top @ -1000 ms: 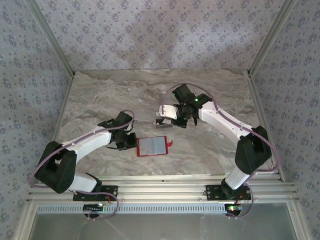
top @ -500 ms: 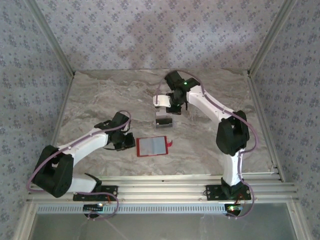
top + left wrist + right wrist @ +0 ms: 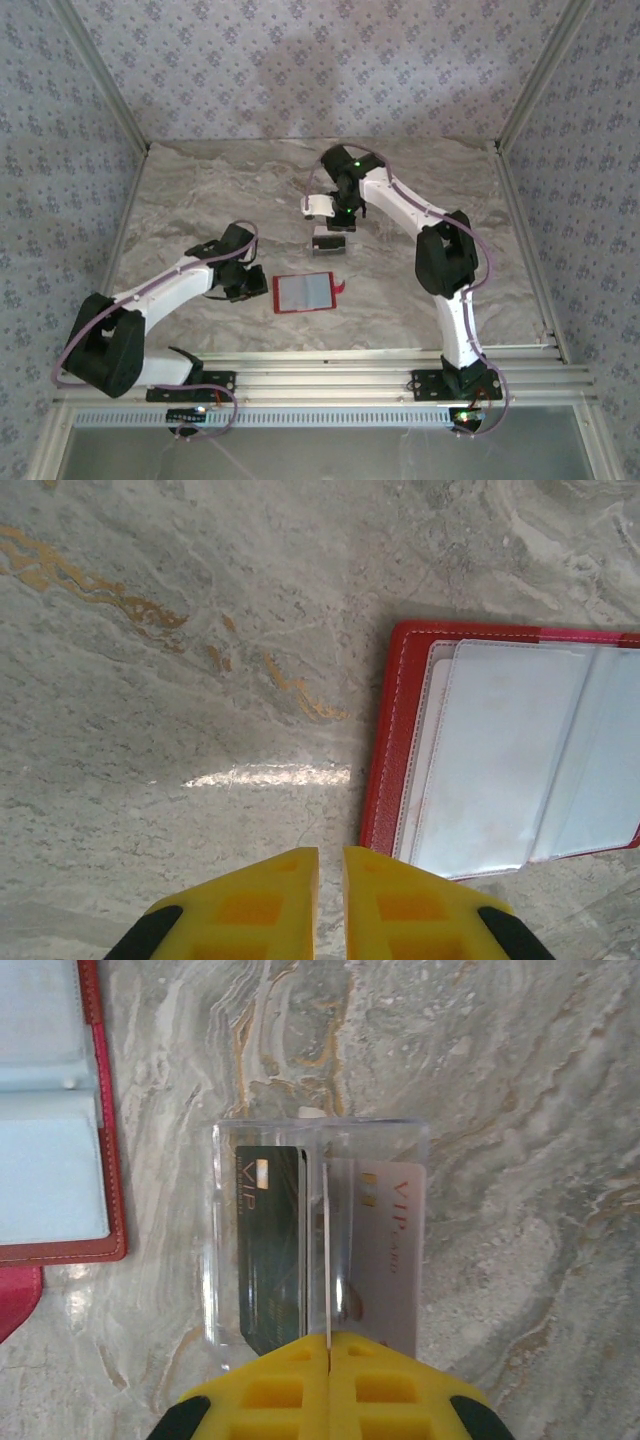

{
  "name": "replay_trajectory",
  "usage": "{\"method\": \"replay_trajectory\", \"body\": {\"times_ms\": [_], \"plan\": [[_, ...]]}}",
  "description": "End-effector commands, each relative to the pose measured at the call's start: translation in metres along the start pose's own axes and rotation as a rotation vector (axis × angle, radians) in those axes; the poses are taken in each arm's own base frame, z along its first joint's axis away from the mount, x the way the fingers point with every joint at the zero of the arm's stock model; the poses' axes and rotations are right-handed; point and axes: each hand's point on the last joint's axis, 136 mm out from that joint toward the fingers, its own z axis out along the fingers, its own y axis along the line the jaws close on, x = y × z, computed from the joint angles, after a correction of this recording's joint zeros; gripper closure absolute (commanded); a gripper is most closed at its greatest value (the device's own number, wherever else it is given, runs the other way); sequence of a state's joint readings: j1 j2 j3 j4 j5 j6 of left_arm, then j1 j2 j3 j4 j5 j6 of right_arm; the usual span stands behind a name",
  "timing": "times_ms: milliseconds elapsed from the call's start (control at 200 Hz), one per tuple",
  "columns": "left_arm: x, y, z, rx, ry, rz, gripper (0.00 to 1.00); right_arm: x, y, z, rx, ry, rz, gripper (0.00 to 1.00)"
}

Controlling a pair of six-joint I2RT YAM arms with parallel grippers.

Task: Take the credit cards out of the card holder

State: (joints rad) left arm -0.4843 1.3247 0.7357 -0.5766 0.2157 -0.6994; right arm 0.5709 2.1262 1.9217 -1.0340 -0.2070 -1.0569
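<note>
Left gripper (image 3: 331, 865): mine, nearly clenched, nothing between the fingers, just beside the left edge of the card holder (image 3: 384, 750). The card holder lies open and flat near the middle of the table's (image 3: 150, 730) near edge. Right gripper (image 3: 328, 1352): clenched tight at the edge of a clear tray (image 3: 320, 1125). Two credit cards (image 3: 272, 1240) lie side by side in it, toward the table's centre.

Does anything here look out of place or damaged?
Nothing stands out. The red card holder lies open; a dark card and a pale card lie side by side in a clear sleeve beside it.
</note>
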Motion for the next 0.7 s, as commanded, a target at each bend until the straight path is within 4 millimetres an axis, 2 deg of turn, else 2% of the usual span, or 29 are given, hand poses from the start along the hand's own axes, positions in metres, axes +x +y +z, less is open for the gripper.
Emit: {"method": "replay_trajectory", "body": {"times_ms": [0,325,430,575,695], "plan": [[0.004,0.007,-0.003,-0.018,0.004,-0.001,0.85,0.006,0.018,0.001,-0.098,0.024,-0.1,1.0],[0.005,0.007,-0.004,-0.016,0.004,-0.001,0.85,0.011,0.024,0.013,-0.163,0.044,-0.066,1.0],[0.005,0.007,-0.004,-0.018,0.005,0.0,0.85,0.013,0.018,0.015,-0.146,0.068,-0.057,0.85],[0.004,0.007,-0.004,-0.017,0.001,-0.002,0.85,0.007,0.003,0.004,-0.061,0.058,-0.06,0.76],[0.003,0.006,-0.005,-0.014,-0.003,-0.002,0.85,0.001,-0.01,-0.011,0.029,0.049,-0.072,0.74]]}}
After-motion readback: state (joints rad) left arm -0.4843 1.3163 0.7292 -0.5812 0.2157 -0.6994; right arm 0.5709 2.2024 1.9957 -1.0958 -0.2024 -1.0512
